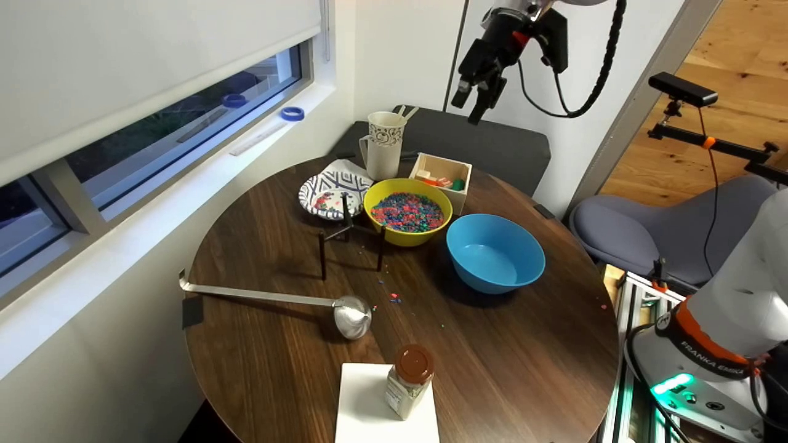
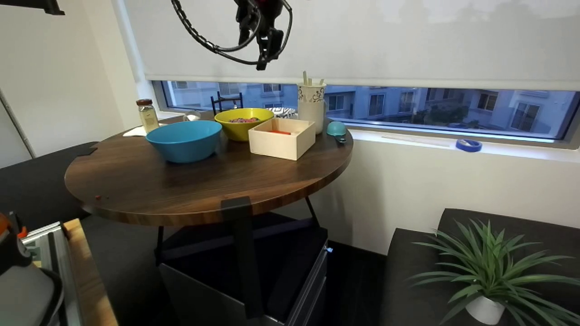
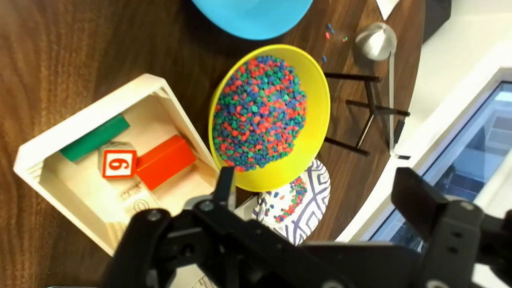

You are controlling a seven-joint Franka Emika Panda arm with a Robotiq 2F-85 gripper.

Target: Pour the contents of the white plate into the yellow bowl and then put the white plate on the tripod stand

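The white plate (image 1: 326, 186) has a dark patterned rim and some red, green and blue pieces. It lies beside the yellow bowl, partly covered by it in the wrist view (image 3: 318, 190) and mostly hidden in an exterior view (image 2: 283, 111). The yellow bowl (image 1: 403, 237) holds many such pieces; it also shows in the wrist view (image 3: 314, 124). The black tripod stand (image 1: 348, 226) stands upright in front of the plate, with nothing on it; it also shows in the wrist view (image 3: 371, 108). My gripper (image 1: 469, 109) is open and empty, high above the table's far side; its fingers frame the wrist view (image 3: 316, 172).
A blue bowl (image 1: 492, 261), a wooden box (image 2: 281, 142) with blocks and a tall patterned mug (image 1: 383, 151) stand close by. A metal ladle (image 1: 351, 317) lies nearer. A jar (image 1: 409, 381) stands on a white square (image 1: 360, 406). Loose pieces (image 1: 394, 298) lie on the table.
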